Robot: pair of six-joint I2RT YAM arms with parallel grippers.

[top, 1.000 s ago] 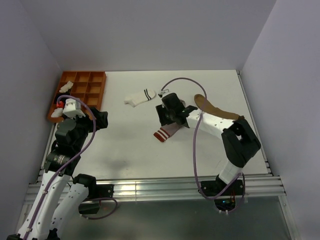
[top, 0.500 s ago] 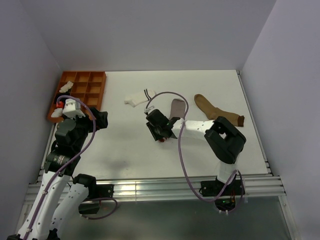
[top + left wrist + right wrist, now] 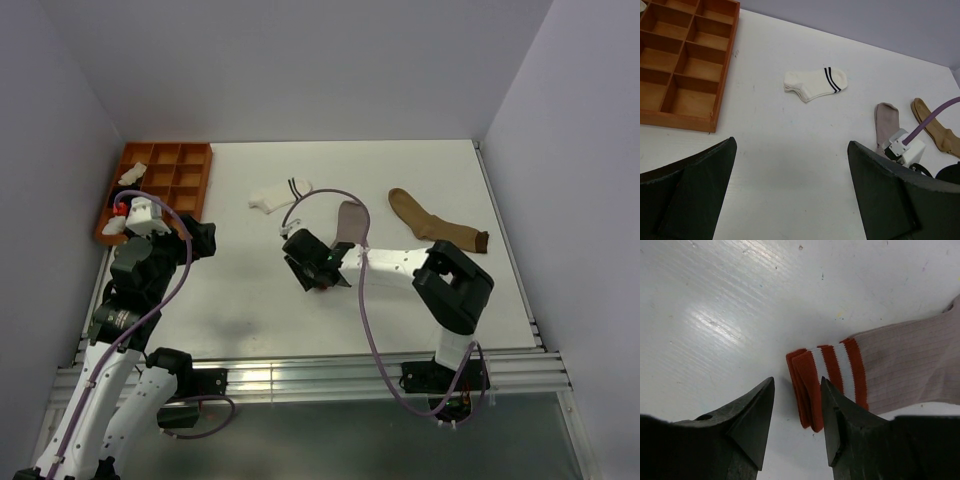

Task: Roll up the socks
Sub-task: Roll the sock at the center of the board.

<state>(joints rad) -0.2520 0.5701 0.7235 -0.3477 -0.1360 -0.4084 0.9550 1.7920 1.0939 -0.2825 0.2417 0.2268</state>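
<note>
Grey sock [image 3: 900, 365] flat on the table, my right gripper [image 3: 797, 390] at its red-striped cuff [image 3: 825, 372].
I have the right jaws about half open, straddling the folded cuff end without pinching it; I judge this is so a roll can start from that end. The sock lies mid-table, toe pointing away from me. White sock [image 3: 815, 84] sits farther back on the left, tan sock [image 3: 430, 222] on the right. Left gripper [image 3: 790, 150] hangs wide open, holding nothing, parked beside the tray [image 3: 675, 121].
</note>
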